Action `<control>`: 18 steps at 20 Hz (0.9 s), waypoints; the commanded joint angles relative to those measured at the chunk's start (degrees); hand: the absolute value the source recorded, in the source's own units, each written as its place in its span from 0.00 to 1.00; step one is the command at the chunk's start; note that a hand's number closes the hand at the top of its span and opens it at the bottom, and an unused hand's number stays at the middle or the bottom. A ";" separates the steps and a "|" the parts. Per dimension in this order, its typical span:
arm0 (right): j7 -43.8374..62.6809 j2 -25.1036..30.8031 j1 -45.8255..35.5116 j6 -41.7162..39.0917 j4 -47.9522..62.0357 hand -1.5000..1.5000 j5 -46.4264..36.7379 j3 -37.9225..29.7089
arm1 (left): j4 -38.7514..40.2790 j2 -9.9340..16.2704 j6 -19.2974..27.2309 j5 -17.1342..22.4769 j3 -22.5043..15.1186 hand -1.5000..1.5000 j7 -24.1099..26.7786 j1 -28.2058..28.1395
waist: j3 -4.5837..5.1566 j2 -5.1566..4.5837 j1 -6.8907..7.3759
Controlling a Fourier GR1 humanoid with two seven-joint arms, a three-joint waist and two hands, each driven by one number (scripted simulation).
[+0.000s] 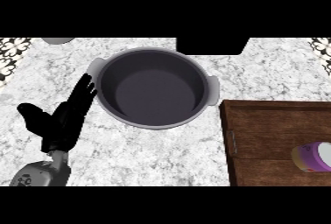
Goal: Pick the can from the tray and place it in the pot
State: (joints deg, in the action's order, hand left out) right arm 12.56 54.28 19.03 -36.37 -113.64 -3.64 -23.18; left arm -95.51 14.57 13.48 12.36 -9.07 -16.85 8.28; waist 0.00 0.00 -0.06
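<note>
A grey pot (pixel 103 65) with a dark, empty inside stands on the marble counter at the upper middle. To its right lies a brown wooden tray (pixel 271 127). On the tray's right side, cut by the picture's edge, a purple and cream can (pixel 313 156) lies tipped on its side. My left hand (pixel 61 120) rests open at the left, fingers straight and pointing up, their tips close to the pot's left rim. My right hand does not show.
A black block (pixel 212 45) sits at the counter's far edge behind the pot. A grey round object (pixel 58 40) peeks in at the top left. Patterned tiles (pixel 13 54) border both upper corners.
</note>
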 commanded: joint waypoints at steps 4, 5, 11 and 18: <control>4.33 -7.97 -5.89 -0.80 0.11 0.00 -6.36 3.03 | -4.02 -1.63 0.44 -2.92 -0.42 0.50 -2.23 -2.16 | -0.01 0.03 0.27; -2.96 -9.16 0.21 -2.82 -1.02 0.00 -7.38 -2.36 | -0.37 -0.61 -3.01 -1.09 1.91 0.50 0.74 -1.87 | -0.01 0.10 -0.41; 3.61 -16.30 -1.56 -3.39 -7.67 0.00 -11.48 1.48 | -3.78 -2.78 -2.07 -3.02 1.85 0.50 0.61 -5.11 | 0.00 0.11 -0.18; 9.01 -20.52 -7.68 -3.89 -4.22 0.00 -17.60 6.60 | 0.04 -3.52 -2.64 -4.78 3.36 0.50 -2.65 1.56 | -0.02 -0.02 -0.03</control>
State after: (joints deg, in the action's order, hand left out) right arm 20.35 37.85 11.55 -42.19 -117.60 -14.88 -21.01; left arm -96.28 11.16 10.54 8.76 -6.26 -17.12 7.20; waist 0.03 0.02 -0.09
